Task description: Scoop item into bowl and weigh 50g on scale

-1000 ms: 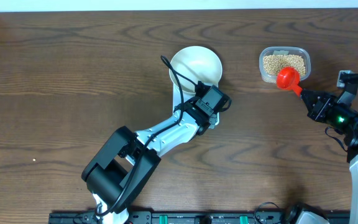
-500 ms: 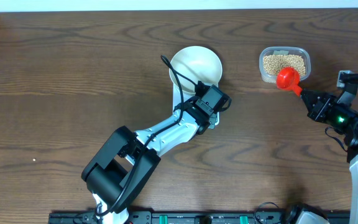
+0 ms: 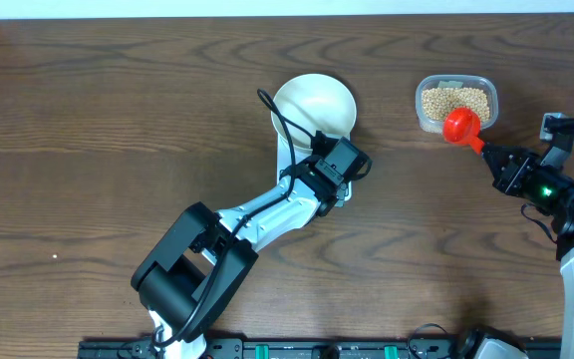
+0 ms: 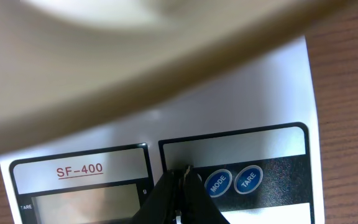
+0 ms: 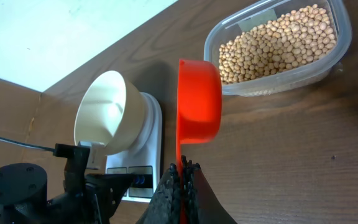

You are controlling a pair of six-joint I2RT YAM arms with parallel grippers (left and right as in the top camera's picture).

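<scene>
The right pincer (image 5: 182, 171) is pressed tight on the thin handle of a red plastic scoop (image 5: 199, 102). That handle runs from the pincer up toward the far left, so the cup end leads. The small round beige beans (image 5: 272, 43) lie in a clear rounded plastic tub (image 5: 278, 70) at the far right of the dark wooden bench (image 3: 118, 120). The scoop's cup hangs right at the tub's near rim, its edge overlapping it from above. So the beans lie just beyond the cup, along the line of the handle, and the right arm is by far the nearer one. From above the cup shows only red; I see no beans in it.

The round white bowl (image 3: 314, 105) sits on the white digital scale (image 4: 247, 93), well to the left of the tub with bare bench between them. I judge that gap leaves easy room to carry a load across.

The left pincer (image 4: 182, 177) is pressed together and holds nothing. Its tips rest on the scale's control strip, just left of the blue MODE button (image 4: 218, 182) and close under the bowl's near side.
</scene>
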